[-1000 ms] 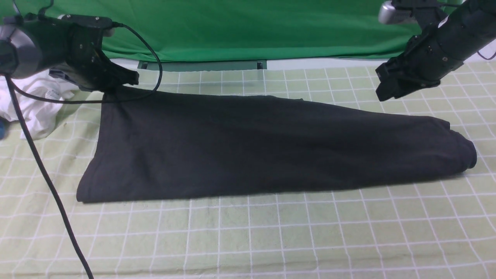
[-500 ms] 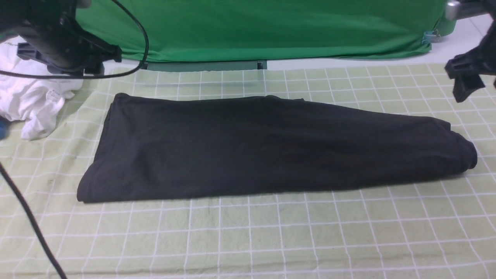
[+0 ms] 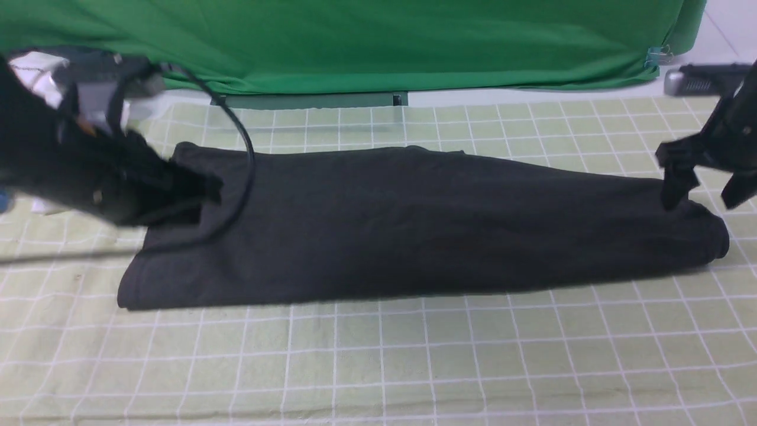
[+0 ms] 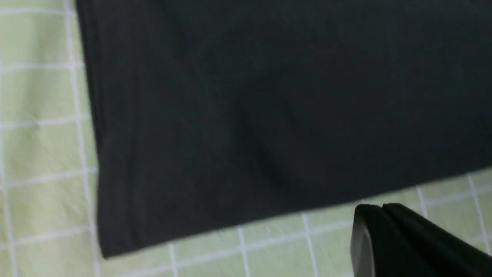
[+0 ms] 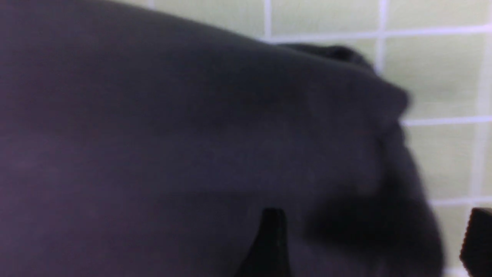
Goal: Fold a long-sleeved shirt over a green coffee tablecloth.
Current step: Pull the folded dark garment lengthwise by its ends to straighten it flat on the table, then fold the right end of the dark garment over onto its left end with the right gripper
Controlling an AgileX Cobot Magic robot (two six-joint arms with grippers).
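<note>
Ground: green coffee tablecloth (image 3: 378, 355), pale yellow-green with a thin white grid, fills the front view from 9 to 3 o'clock and down to 6.
Backdrop: plain green fabric (image 3: 378, 41) hangs across 12 o'clock, behind the tablecloth.
Garment: long-sleeved shirt (image 3: 414, 225), black, lies flat on the tablecloth at the centre, folded into one long band.
At left: left tool (image 3: 208, 190) at 9 o'clock, high over the shirt's wide end. Its jaws are pressed together, and the left wrist view shows nothing between them.
At right: right tool (image 3: 702, 188) at 3 o'clock, jaws spread wide, straddling the far corner of the shirt's bunched narrow end without clamping it.
Cable: black cable (image 3: 251, 157) from the left arm (image 3: 53, 171) loops down across the shirt's far 9 o'clock corner.
Risk: the likely next step is lifting an end to fold the band shorter. The right tool could pinch only the top layer, so the layers peel apart, or bite too deep and drag the tablecloth up. The closed left tool cannot take hold until it opens. The cable could snag and ruck the shirt.
Axis: long axis runs 9 to 3 o'clock. The wide, straight-edged end points to 9, the tapered, rolled end to 3.
</note>
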